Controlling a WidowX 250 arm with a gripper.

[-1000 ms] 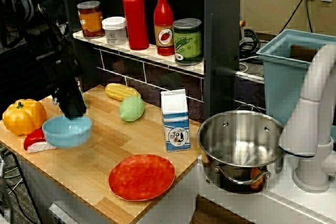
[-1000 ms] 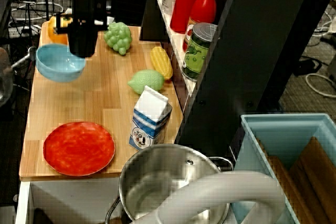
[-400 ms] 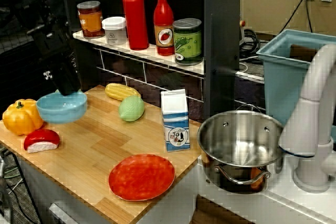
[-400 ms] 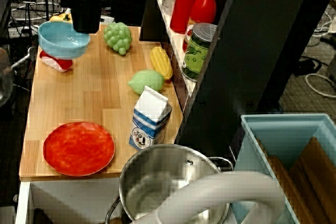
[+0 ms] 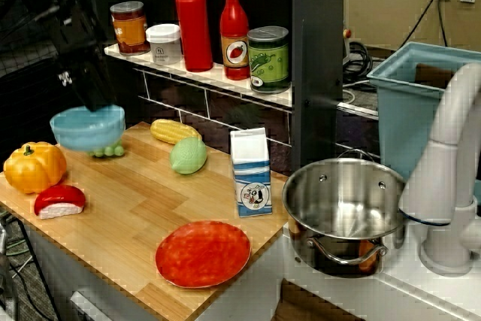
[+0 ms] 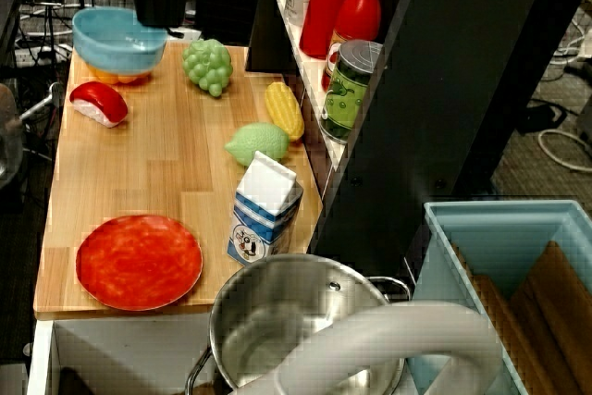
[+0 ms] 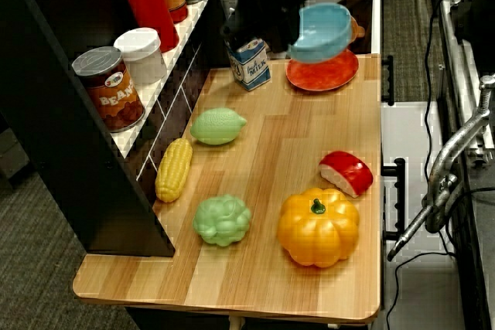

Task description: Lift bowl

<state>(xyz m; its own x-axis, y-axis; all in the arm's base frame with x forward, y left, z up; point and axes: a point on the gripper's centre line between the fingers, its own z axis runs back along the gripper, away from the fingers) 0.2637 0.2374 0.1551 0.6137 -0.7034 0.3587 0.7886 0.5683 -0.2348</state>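
The gripper [image 5: 89, 95] has its jaws pinched on the back rim of the bowl [image 5: 87, 127], so the bowl hangs tilted and clear of the wooden counter [image 5: 150, 208], up over the end where the pumpkin [image 5: 34, 167] and green grapes [image 6: 208, 66] sit. Holding by 1 edge explains the tilt. The lift looks essentially done; a thin rim grip could slip.

3 fixed cams: front-side, high pot-end, high far-end; all share wooden counter [image 5: 150, 208].
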